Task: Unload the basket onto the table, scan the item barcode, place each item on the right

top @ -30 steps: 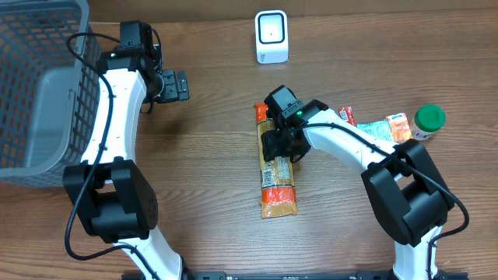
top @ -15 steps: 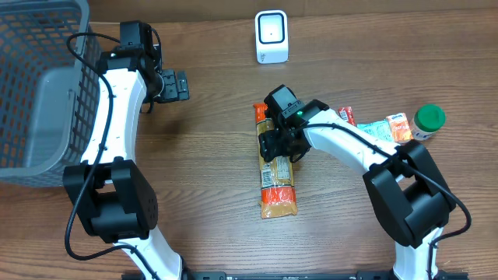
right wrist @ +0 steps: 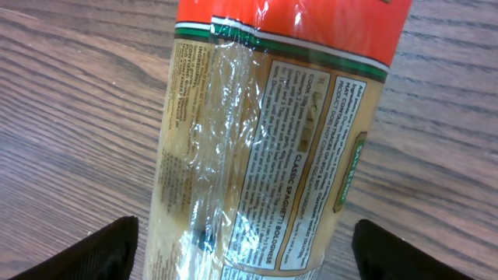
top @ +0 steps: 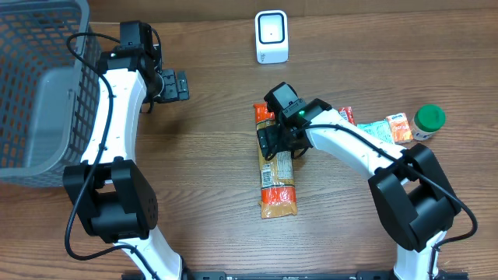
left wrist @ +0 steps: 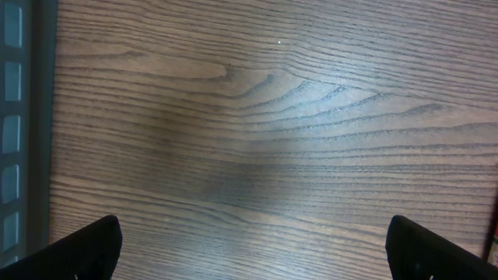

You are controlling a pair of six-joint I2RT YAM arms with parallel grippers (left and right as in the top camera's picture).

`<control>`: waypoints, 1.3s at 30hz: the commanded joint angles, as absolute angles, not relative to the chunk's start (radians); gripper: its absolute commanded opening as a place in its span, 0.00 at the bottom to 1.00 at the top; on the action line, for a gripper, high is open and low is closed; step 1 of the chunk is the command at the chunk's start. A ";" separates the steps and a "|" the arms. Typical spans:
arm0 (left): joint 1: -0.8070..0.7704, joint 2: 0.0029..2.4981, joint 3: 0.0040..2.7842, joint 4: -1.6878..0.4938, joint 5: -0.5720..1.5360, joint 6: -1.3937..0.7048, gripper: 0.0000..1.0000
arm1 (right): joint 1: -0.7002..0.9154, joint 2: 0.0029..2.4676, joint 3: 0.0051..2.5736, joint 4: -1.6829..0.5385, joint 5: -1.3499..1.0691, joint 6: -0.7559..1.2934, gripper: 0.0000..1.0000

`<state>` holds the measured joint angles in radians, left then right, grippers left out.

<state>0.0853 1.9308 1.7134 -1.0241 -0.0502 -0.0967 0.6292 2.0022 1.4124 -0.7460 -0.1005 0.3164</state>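
A long packet of spaghetti (top: 278, 183), clear film with an orange end and a printed label, lies flat on the wooden table. My right gripper (top: 274, 145) hovers over its upper half. In the right wrist view the packet (right wrist: 264, 132) fills the middle and my right gripper (right wrist: 250, 243) is open, a black fingertip (right wrist: 117, 243) standing clear of it on each side. The white scanner (top: 271, 36) stands at the back centre. My left gripper (top: 177, 84) is open over bare wood beside the basket, and my left gripper (left wrist: 257, 250) holds nothing.
A grey mesh basket (top: 31, 78) fills the far left, its wall at the left wrist view's edge (left wrist: 15, 117). At the right lie a green-lidded jar (top: 429, 120), an orange-and-white packet (top: 399, 127) and a small red packet (top: 347, 116).
My right gripper's jaws have spread wider apart around the spaghetti packet, which stays lying on the table. The left arm has not moved.
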 commanded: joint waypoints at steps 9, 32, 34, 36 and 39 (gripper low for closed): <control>0.085 1.924 1.709 -1.023 -0.059 -0.085 1.00 | 0.635 2.054 1.407 -0.728 -0.168 0.342 0.53; 0.085 1.924 1.709 -1.023 -0.059 -0.085 1.00 | 0.628 1.684 1.407 -0.804 -0.238 -0.053 0.04; 0.085 1.924 1.709 -1.023 -0.059 -0.085 1.00 | 0.628 1.677 1.407 -0.815 -0.237 -0.062 0.04; 0.085 1.924 1.709 -1.023 -0.059 -0.085 1.00 | 0.628 1.678 1.407 -0.814 -0.237 -0.062 0.04; 0.085 1.924 1.709 -1.023 -0.059 -0.085 1.00 | 0.628 1.678 1.407 -0.817 -0.237 -0.061 0.04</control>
<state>0.0853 1.9308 1.7130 -1.0241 -0.0502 -0.0967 0.6281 1.7149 1.3872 -0.8310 -0.2092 -0.0353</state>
